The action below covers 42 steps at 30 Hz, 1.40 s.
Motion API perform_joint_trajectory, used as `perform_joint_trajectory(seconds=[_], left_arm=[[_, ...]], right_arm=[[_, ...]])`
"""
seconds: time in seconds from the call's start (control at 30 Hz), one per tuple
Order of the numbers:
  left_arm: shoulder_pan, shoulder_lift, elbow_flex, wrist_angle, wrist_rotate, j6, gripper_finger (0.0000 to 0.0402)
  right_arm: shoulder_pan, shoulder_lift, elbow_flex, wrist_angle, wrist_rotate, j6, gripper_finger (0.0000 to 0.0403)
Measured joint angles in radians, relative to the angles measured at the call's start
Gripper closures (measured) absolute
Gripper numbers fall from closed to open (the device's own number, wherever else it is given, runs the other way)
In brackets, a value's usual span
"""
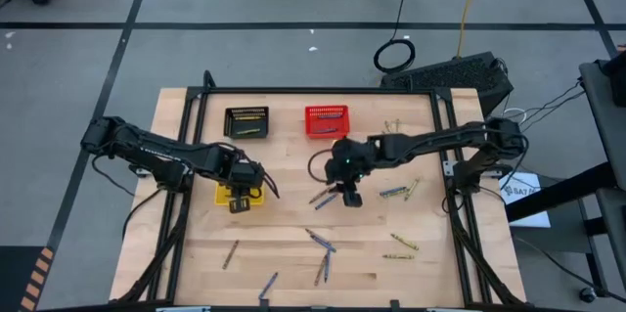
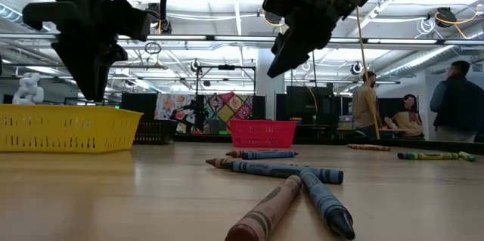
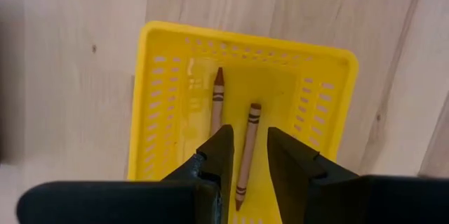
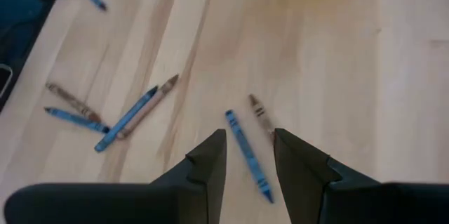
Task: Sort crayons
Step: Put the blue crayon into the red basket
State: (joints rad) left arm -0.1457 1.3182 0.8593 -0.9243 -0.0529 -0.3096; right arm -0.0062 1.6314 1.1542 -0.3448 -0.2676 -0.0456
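Crayons lie scattered on the wooden table: a blue one point(image 4: 247, 154) and a brown one point(image 4: 261, 114) lie flat below my right gripper point(image 4: 249, 134), which hangs open above them, slanting down and touching nothing. It stands mid-table in the high view point(image 1: 347, 197). My left gripper point(image 3: 250, 131) is open with nothing in it, pointing down over the yellow basket point(image 3: 158, 112), left of centre point(image 1: 223, 195). Two brown crayons point(image 3: 217, 101) point(image 3: 247, 147) lie on that basket's floor.
A black basket point(image 1: 246, 122) and a red basket point(image 1: 326, 121) stand at the far edge. More crayons lie near the front edge point(image 1: 319, 241), at the right point(image 1: 393, 193) and at the far right point(image 1: 391, 128). People point(image 2: 457, 101) stand in the room beyond.
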Motion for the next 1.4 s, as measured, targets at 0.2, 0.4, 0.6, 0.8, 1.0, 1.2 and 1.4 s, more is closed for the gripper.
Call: perform_joint_trajectory(seconds=[0.2,0.4,0.6,0.8,1.0,1.2,1.4], left_arm=[[0.000,0.000,0.000,0.000,-0.001,0.000,0.0318],[0.000,0.000,0.000,0.000,-0.003,0.000,0.0318],[0.000,0.000,0.000,0.004,-0.008,0.000,0.0318],[0.000,0.000,0.000,0.014,-0.008,0.000,0.0318],[0.000,0.000,0.000,0.027,-0.008,0.001,0.0318],[0.000,0.000,0.000,0.028,-0.008,0.001,0.0318],[0.000,0.000,0.000,0.027,-0.008,0.004,0.0318]], right_arm=[[0.045,0.051,0.000,-0.008,0.002,0.023,0.0296],[0.071,0.064,0.000,-0.015,0.004,0.005,0.0296],[0.074,0.088,0.000,-0.026,0.005,-0.030,0.0296],[0.074,0.169,0.000,-0.009,0.007,-0.062,0.0296],[0.073,0.204,0.000,0.024,0.062,-0.094,0.0296],[0.072,0.204,0.000,0.023,0.051,-0.081,0.0296],[0.095,0.204,0.000,0.012,-0.050,0.086,0.0296]])
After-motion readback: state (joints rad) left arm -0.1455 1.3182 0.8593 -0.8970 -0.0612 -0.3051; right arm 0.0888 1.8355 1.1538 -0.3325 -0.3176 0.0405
